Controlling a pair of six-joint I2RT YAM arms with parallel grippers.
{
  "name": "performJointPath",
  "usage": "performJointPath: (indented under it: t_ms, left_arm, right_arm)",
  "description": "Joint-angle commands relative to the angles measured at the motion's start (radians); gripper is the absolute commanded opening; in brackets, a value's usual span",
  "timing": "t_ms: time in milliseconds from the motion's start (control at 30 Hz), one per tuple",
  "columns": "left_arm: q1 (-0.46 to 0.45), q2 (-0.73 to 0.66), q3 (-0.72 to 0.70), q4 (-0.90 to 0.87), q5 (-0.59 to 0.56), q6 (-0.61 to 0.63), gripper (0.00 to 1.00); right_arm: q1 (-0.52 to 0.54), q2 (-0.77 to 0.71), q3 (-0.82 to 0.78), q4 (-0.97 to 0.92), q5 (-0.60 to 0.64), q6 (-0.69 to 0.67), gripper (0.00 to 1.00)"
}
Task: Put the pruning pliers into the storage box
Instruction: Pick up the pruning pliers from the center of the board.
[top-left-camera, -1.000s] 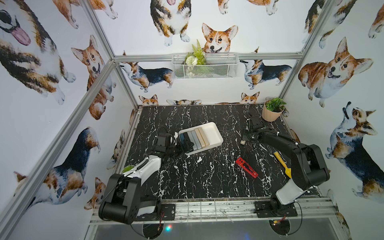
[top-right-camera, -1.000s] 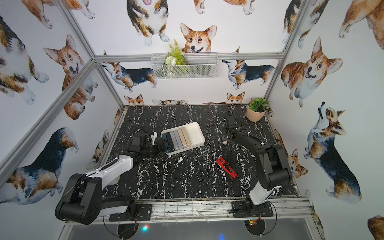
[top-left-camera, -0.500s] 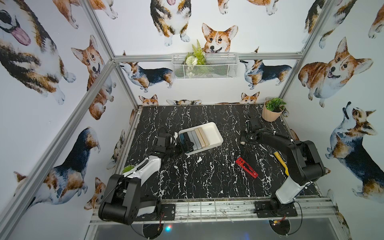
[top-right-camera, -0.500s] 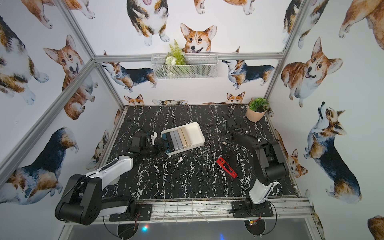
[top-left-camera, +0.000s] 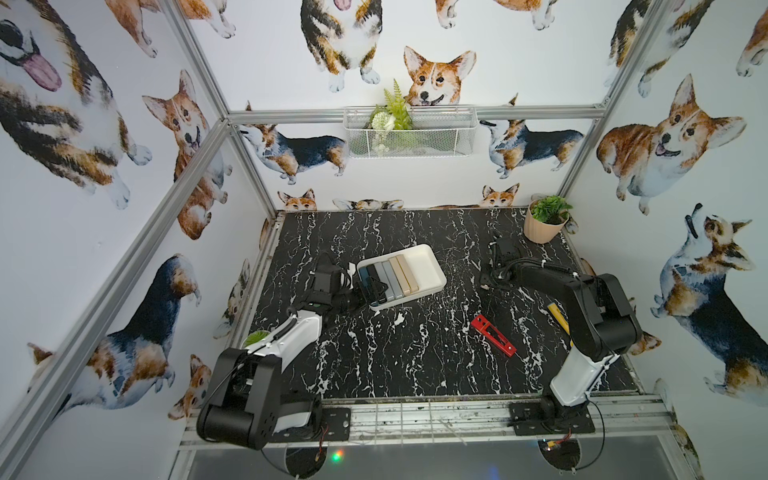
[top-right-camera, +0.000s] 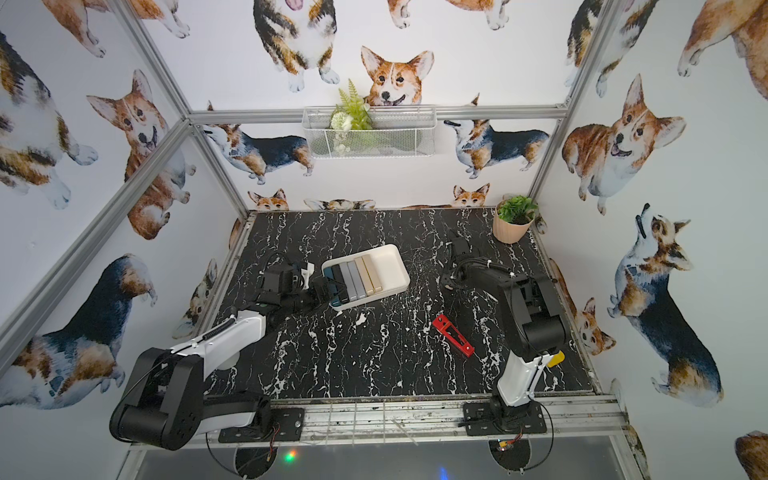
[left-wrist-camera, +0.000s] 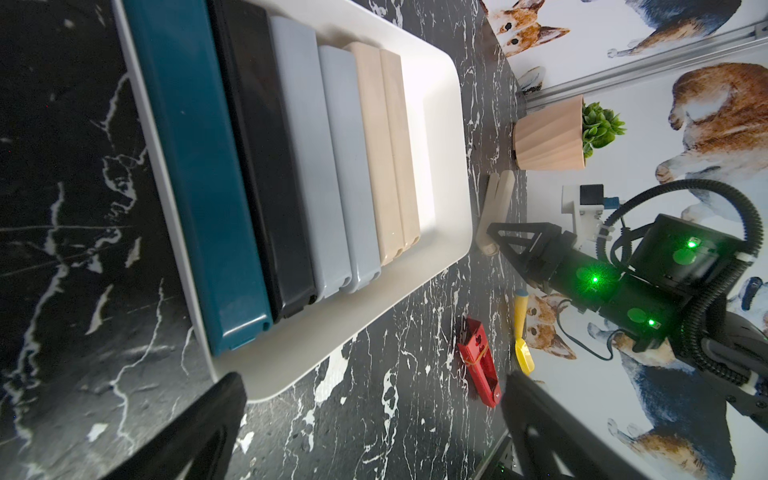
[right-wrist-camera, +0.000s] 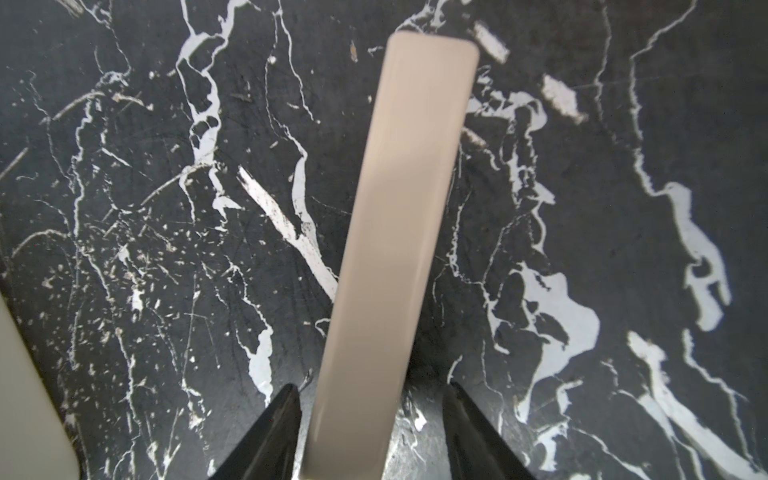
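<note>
Right hand (right-wrist-camera: 371, 388) half-open astride beige pliers (right-wrist-camera: 399, 208), gaps both sides; long axis runs straight out from jaws.

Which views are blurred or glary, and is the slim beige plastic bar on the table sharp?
Right wrist view: the slim beige plastic bar is slightly smeared at its edges, marble tabletop sharper. Left wrist view: sheen on the glossy teal bar; left gripper's fingers dark, unfocused. In both top views: small coloured flare low down.

Both top views overlook the whole table (top-left-camera: 374, 353) from above; both close wrist views share the beige bar (right-wrist-camera: 395, 249).
</note>
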Motion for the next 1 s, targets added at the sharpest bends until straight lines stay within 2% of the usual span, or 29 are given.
performJointPath:
  t_ms: [0,333,467,633,833,967]
  left_arm:
    - [0.001,0.001,0.009,0.001,0.006,0.000,1.00]
    - [0.001,0.007,0.004,0.004,0.005,0.000,1.00]
    - [0.001,0.006,0.003,0.004,0.005,0.000,1.00]
    - [0.001,0.006,-0.003,0.009,0.004,-0.001,1.00]
    - [0.001,0.006,-0.018,0.027,0.006,-0.009,1.00]
    - [0.000,0.007,-0.021,0.034,0.004,-0.014,1.00]
  right_arm:
    - [0.000,0.009,0.006,0.034,-0.002,0.020,0.53]
    - [-0.003,0.033,0.012,0.042,-0.021,0.021,0.40]
    - [-0.003,0.037,0.014,0.042,-0.026,0.023,0.31]
    - [-0.003,0.038,0.013,0.039,-0.030,0.026,0.24]
    - [-0.001,0.020,0.004,0.029,-0.040,0.025,0.00]
    - [0.000,0.001,-0.008,0.029,-0.041,0.014,0.00]
